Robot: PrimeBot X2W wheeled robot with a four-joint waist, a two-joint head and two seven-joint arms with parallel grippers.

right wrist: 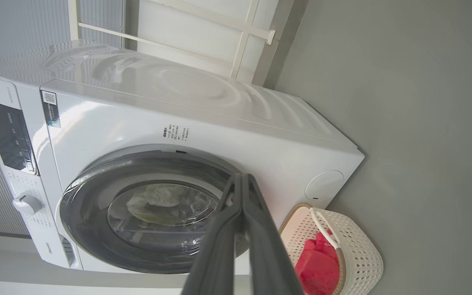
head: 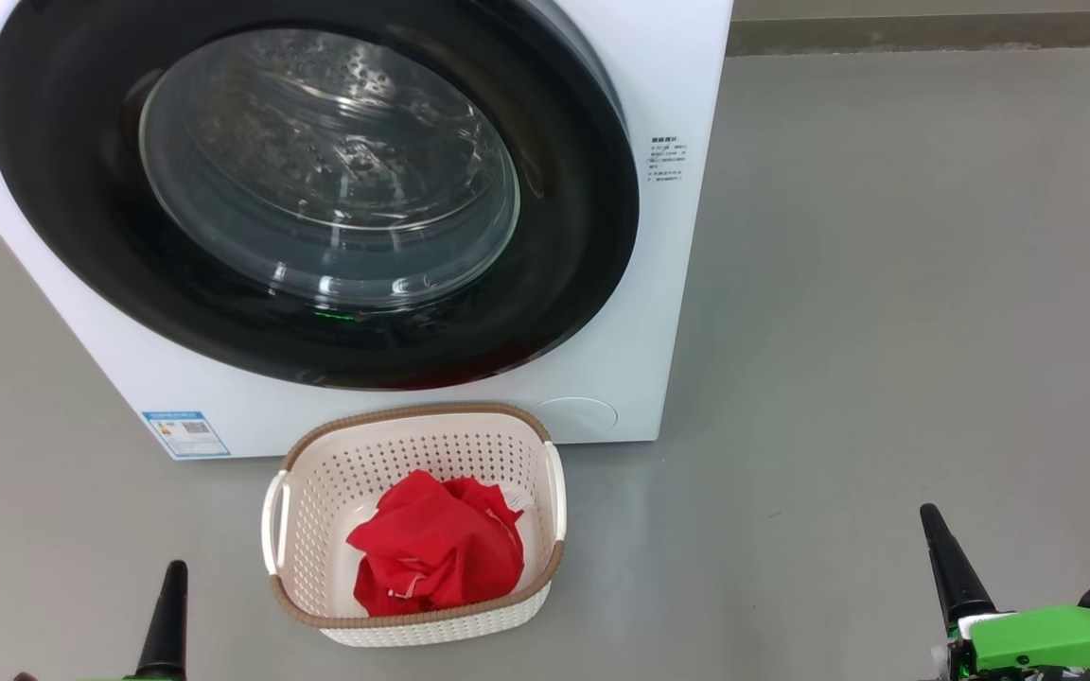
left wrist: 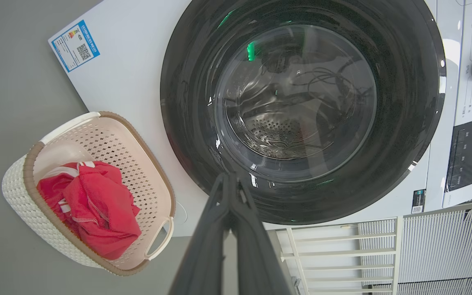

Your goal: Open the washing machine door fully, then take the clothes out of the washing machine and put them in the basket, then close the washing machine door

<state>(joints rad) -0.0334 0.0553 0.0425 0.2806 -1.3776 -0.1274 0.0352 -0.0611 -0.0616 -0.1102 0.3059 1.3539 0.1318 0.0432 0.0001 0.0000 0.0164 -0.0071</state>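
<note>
At the near left the left tool (head: 174,569) hangs over the grey floor (head: 886,331), its fingers pressed together on nothing. Farther off stands the washing machine (head: 668,284), its door (head: 569,236) shut flush against the front. Just before it on the floor sits the basket (head: 413,414), with the red clothes (head: 436,553) heaped inside. At the near right the right tool (head: 932,518) is likewise pinched together and empty.
</note>
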